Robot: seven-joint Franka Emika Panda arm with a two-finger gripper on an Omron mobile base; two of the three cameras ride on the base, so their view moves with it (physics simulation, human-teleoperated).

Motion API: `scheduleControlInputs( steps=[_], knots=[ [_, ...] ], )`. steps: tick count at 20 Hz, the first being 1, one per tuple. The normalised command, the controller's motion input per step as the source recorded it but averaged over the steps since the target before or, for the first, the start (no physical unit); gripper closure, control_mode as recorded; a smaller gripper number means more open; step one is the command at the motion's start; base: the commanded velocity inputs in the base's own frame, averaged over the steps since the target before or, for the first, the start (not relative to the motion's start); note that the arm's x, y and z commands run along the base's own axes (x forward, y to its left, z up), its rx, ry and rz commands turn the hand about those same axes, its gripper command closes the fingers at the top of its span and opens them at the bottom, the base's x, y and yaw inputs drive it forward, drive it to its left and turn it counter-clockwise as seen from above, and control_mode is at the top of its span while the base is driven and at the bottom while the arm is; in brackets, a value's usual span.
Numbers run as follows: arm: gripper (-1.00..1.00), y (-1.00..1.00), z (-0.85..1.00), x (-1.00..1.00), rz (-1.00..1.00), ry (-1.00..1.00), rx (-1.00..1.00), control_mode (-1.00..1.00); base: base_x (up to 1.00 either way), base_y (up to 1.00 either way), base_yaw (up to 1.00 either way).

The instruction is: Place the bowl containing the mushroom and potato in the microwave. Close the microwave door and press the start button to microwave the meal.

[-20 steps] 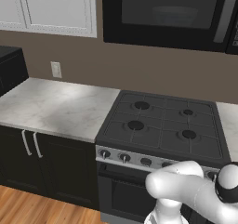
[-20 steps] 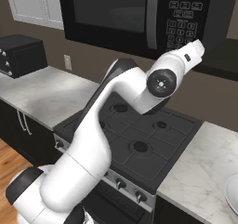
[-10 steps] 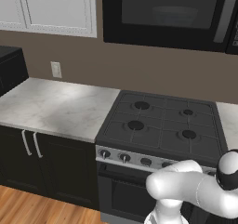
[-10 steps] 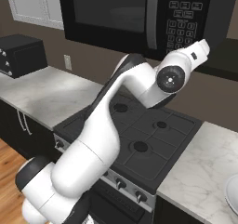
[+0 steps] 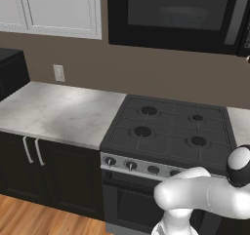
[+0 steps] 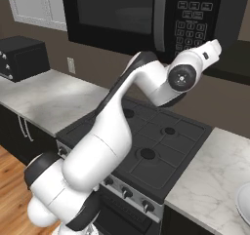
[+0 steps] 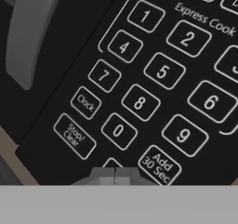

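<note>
Hand view: clenched gripper at keypad reading "Express Cook", "Clock", "Stop/Clear", "Add 30 Sec".

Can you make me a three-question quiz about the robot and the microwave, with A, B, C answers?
1. Where is the gripper?
A) at the microwave keypad
B) over the stove
C) on the floor

2. How many burners has the stove?
A) two
B) four
C) six

3. Is the microwave door open or shut?
A) wide open
B) taken off
C) shut

Answers:
1 A, the hand view looks straight at the number buttons.
2 B, four rings show on the black top.
3 C, the door lies flat against the front.
</note>
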Motion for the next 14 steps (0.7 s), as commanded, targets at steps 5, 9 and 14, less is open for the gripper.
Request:
scheduleControlInputs(
  steps=[5,9,14],
  knots=[
    [1.00,-0.20,-0.14,0.31,0.00,0.00,0.02,-1.00,0.00,0.00,0.00],
    [1.00,-0.17,-0.21,0.50,-0.02,0.03,0.00,-1.00,0.00,0.00,0.00],
    [1.00,-0.53,0.00,0.46,0.00,0.19,0.00,-1.00,0.00,0.00,0.00]
  ],
)
